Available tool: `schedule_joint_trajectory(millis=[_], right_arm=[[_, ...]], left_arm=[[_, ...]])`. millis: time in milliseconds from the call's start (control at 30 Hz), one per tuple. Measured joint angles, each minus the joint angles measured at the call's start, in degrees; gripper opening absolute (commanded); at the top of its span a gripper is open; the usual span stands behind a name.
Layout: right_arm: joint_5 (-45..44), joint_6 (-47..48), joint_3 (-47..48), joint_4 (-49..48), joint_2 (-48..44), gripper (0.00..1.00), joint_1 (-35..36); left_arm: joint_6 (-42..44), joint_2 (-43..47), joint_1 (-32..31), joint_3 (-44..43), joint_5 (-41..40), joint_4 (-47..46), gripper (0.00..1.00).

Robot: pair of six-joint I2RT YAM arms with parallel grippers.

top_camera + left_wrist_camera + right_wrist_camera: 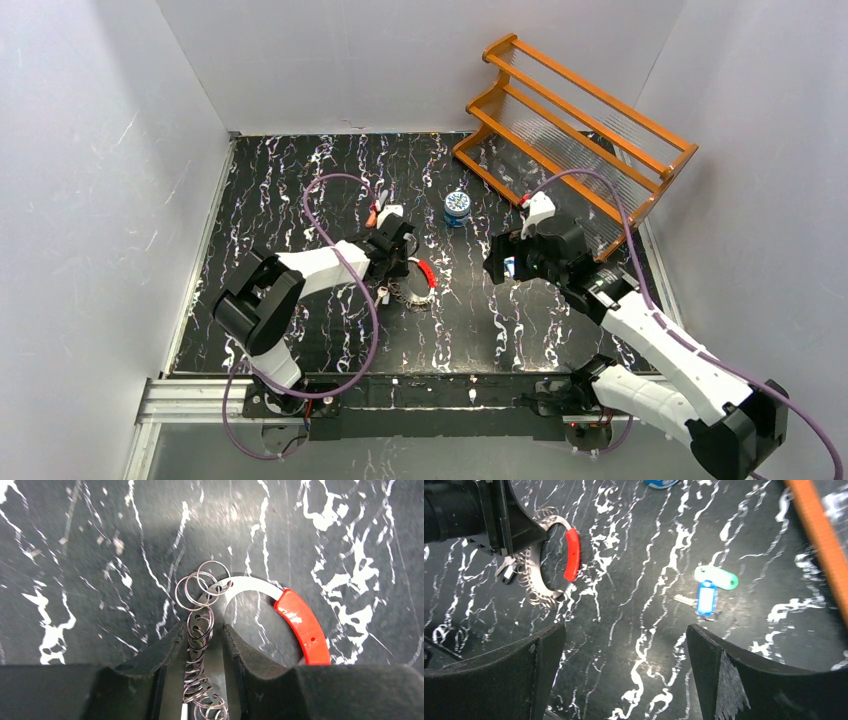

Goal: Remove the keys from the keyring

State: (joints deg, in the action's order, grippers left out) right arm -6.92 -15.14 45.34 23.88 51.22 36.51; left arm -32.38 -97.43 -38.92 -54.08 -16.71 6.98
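Black tabletop [300, 180] with white veins, white walls all round, an orange rack [580, 110] in the far right corner and a small blue tin [457, 207] near the middle. From above, the left gripper [400, 257] sits low over the keyring [420, 299], whose red section [427, 272] pokes out just to its right. The right gripper [500, 264] hangs off to the right, well apart from the ring.

Left wrist cam: both fingers [162, 652] stand narrow on either side of the ring's silvery band, right where it's strung with little wire loops [200, 630]. Honestly can't tell if they're actually pinching it. The red bit curves off to the right.

Right wrist cam: jaws wide apart over bare table. The keyring lies upper left under the other claw, with tiny silvery keys [506, 571] at its left side. A green tag [716, 576] and a blue tag [706, 600] lie touching each other, well apart from the ring.
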Motion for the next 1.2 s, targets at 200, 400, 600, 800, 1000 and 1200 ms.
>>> schedule_joint_trajectory(millis=[200, 400, 600, 800, 1000, 1200], right_arm=[[5.4, -6.4, -6.7, -9.0, 5.9, 0.98, 0.2], [9.6, -13.7, -10.3, -19.0, 15.1, 0.90, 0.8], [13.7, -20.4, -11.4, -29.9, 23.0, 0.80, 1.1], [16.5, -24.8, -11.4, -37.0, 31.4, 0.64, 1.1], [21.2, -26.9, -10.9, -44.3, 37.0, 0.24, 1.1], [24.9, -26.1, -9.4, -47.2, 36.7, 0.01, 1.1]], left_arm=[[-3.0, 3.0, -0.8, 4.3, 4.2, -4.5, 0.08], [-6.9, 4.5, -0.8, 7.8, 8.0, -10.4, 0.05], [-8.8, 5.4, -0.8, 9.6, 10.1, -13.3, 0.05], [-10.0, 6.4, -0.8, 10.4, 11.5, -15.1, 0.05], [-10.3, 8.7, -0.8, 11.8, 11.8, -17.2, 0.07], [-9.6, 13.2, -0.8, 13.2, 11.8, -18.1, 0.32]])
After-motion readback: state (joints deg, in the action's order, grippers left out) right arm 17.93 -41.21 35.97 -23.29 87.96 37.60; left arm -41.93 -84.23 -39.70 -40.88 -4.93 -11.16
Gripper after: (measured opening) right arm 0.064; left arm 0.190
